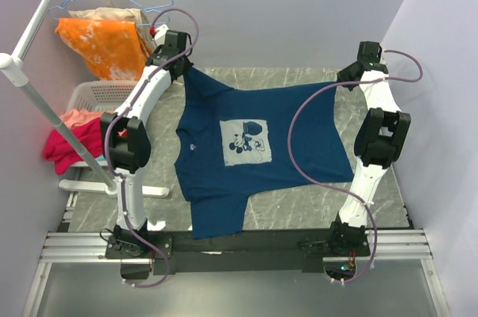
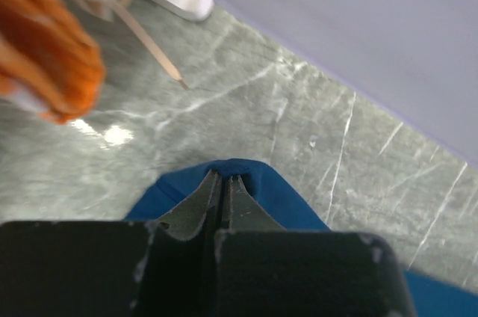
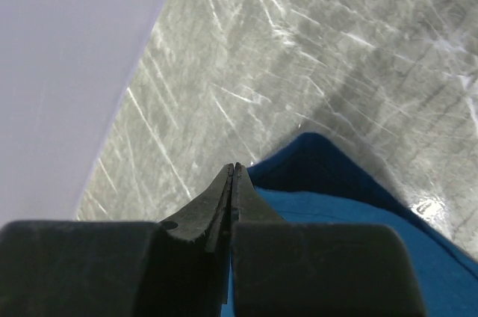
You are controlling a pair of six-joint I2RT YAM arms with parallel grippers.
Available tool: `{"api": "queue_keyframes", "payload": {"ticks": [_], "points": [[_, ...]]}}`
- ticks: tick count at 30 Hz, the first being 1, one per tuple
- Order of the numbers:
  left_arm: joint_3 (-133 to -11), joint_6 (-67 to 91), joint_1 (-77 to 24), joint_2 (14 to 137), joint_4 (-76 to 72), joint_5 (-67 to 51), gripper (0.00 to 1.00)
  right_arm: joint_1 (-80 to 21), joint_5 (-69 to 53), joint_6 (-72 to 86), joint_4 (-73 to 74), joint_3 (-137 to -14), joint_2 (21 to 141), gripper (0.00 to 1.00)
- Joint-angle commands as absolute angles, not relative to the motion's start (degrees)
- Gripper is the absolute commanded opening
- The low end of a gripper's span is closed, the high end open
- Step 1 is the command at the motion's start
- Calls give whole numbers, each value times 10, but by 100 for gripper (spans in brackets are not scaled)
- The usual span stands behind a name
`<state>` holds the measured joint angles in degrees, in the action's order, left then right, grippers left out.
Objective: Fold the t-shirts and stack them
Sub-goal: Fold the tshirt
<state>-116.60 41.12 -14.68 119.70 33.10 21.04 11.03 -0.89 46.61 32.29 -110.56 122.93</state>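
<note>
I see the soft navy t-shirt point(image 1: 321, 137) spread flat on the veined grey stone-look table point(image 1: 284, 216), pale square print point(image 1: 246, 143) up. My left gripper point(image 2: 224, 179) and right gripper point(image 3: 234, 169) each pinch a far corner of the cloth.

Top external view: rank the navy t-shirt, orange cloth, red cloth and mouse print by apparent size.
1. navy t-shirt
2. orange cloth
3. red cloth and mouse print: these look about alike, and the red cloth is partly hidden, so unranked.
</note>
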Motion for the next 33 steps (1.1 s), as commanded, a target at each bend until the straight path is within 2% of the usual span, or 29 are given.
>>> {"api": "queue_keyframes", "payload": {"ticks": [1, 9, 17, 23, 27, 33], "points": [[-1174, 396, -149, 1207, 255, 159, 1, 117, -19, 468, 295, -1120, 1222, 0], [-1199, 387, -149, 1227, 223, 132, 1, 118, -29, 469, 297, -1122, 1234, 0], [-1213, 381, -153, 1196, 266, 111, 1, 120, -38, 466, 294, -1082, 1202, 0], [-1163, 367, -183, 1132, 349, 133, 1, 122, -46, 472, 275, -992, 1146, 0], [-1061, 372, -204, 1056, 358, 161, 1, 127, -47, 472, 262, -928, 1106, 0], [-975, 401, -220, 968, 388, 192, 1, 128, -49, 465, 250, -869, 1049, 0]]}}
